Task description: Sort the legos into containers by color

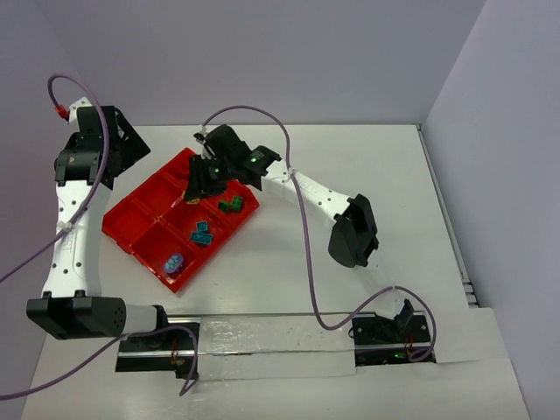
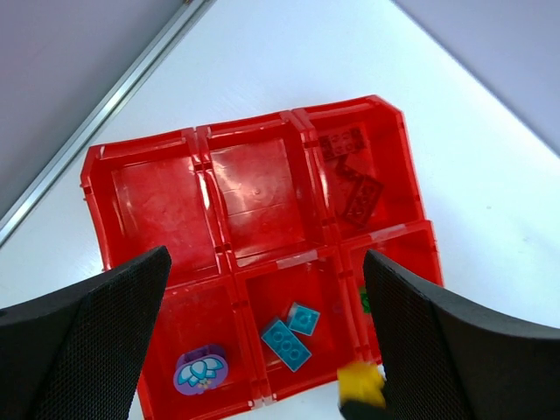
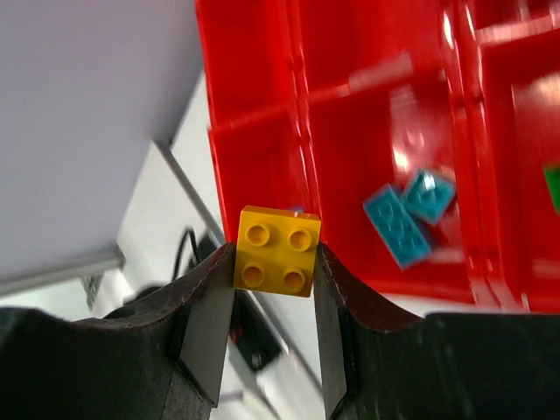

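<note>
Right tool (image 3: 275, 262): I hold it clamped on a yellow brick (image 3: 278, 251), red tray (image 3: 254, 79) beneath | Left tool (image 2: 265, 262): jaws apart, empty, tray below | teal bricks (image 3: 407, 219) right of the clamped brick

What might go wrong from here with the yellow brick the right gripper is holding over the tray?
1. The right gripper pinches the yellow brick only at its very fingertips, so it may slip out early.
2. It hangs close to the teal bricks; released here, it could land among them rather than in an empty compartment of the red tray.
</note>
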